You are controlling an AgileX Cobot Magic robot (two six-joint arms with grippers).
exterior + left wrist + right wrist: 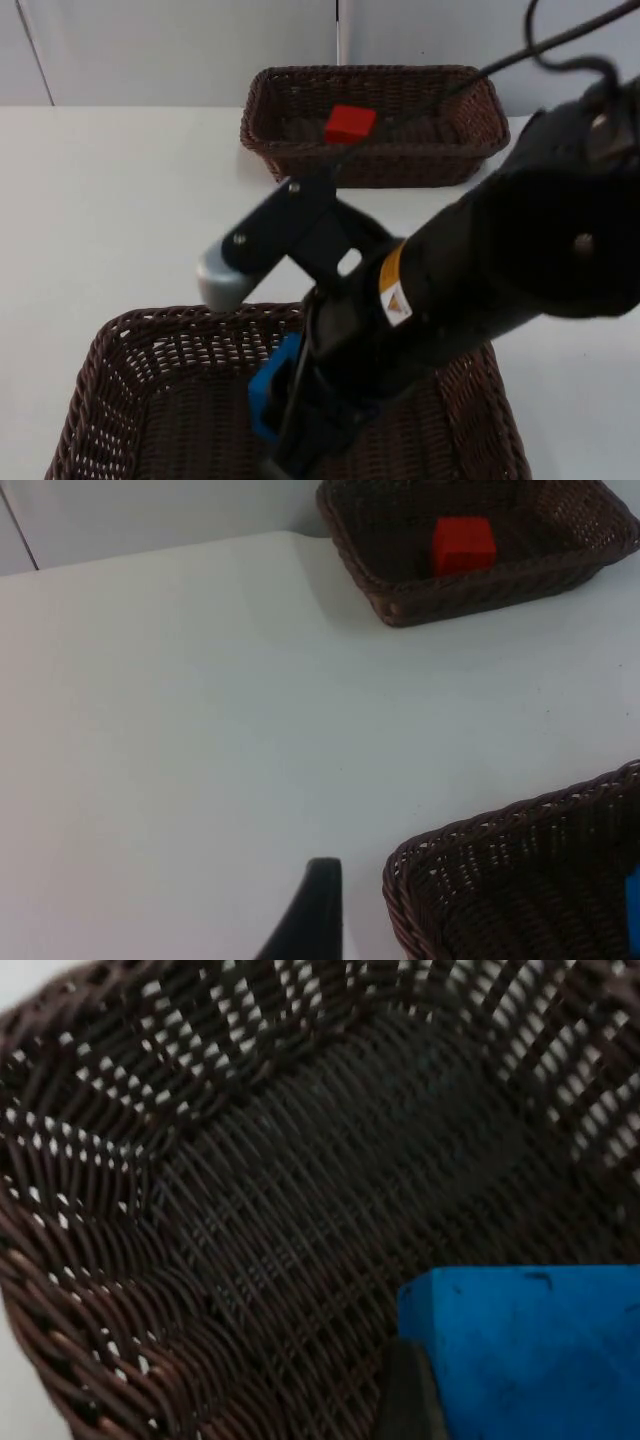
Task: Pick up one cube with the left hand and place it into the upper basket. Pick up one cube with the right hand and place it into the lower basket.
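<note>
A red cube (349, 123) (463, 545) lies inside the upper wicker basket (370, 170) (400, 595) at the back of the table. My right gripper (287, 425) reaches down into the lower wicker basket (110, 350) (60, 1290) and is shut on a blue cube (272, 392) (525, 1345). The cube hangs just above the woven floor, beside a black fingertip (405, 1405). My left gripper (312, 915) waits over bare table, to the left of the lower basket's corner (470, 835). A sliver of the blue cube (633, 910) shows inside that basket.
The white table (110, 200) stretches bare to the left of both baskets and between them. The right arm's thick black body (500, 260) crosses above the lower basket's right side. The grey partition wall (180, 45) stands behind the upper basket.
</note>
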